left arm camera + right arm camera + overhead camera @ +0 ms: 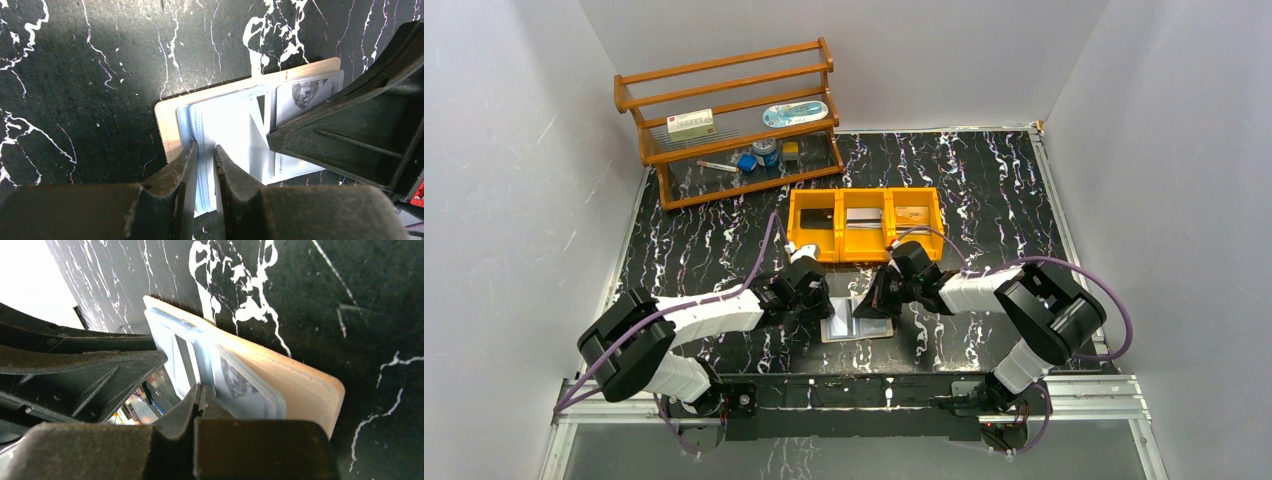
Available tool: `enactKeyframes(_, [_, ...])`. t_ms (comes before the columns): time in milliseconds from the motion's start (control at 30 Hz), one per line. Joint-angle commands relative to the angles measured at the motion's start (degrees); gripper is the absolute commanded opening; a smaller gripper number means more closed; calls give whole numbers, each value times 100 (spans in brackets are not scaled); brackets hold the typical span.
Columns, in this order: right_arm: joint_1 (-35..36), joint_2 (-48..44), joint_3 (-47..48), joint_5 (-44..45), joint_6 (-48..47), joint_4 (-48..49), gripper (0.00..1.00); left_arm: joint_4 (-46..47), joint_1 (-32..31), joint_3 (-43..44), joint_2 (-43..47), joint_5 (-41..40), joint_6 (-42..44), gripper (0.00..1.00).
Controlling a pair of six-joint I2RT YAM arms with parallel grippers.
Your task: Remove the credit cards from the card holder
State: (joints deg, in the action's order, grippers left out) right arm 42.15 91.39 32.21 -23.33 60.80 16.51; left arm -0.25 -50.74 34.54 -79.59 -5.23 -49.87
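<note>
The card holder point(857, 322) lies open on the black marbled table, tan cover point(167, 125) down and pale blue pockets up. A silvery-grey credit card point(305, 92) sits in its right pocket point(240, 385). My left gripper point(819, 305) is at the left leaf, its jaws point(206, 152) closed to a narrow gap around the blue stitched pocket edge. From the other side, my right gripper point(871, 305) reaches in. Its tips point(201, 390) are shut at the card's inner edge by the crease, with a thin pale sliver between them. Its black finger point(350, 130) covers the card's middle.
Just behind the holder stands a yellow three-compartment bin point(864, 256), holding a dark card point(816, 218), a silvery card point(864, 217) and a tan card point(912, 215). A wooden shelf rack point(734, 120) with small items stands at the back left. Grey walls enclose the table.
</note>
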Motion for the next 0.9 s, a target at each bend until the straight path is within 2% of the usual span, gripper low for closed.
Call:
enactKeyframes(0, [-64,-419,-109,-192,-115,389,0,-419,-66,-156,94,-89,17,13])
enactKeyframes(267, [-82,-464,-187,-288,12,587,0,-240,-61,-142,94,63,99,3])
enactKeyframes(367, [-84,-648,-196,-50,63,439,0,-354,-74,-100,93,32,109,1])
enactKeyframes(867, [-155,-823,-402,270,126,115,0,-320,-67,-167,259,-24,47,0])
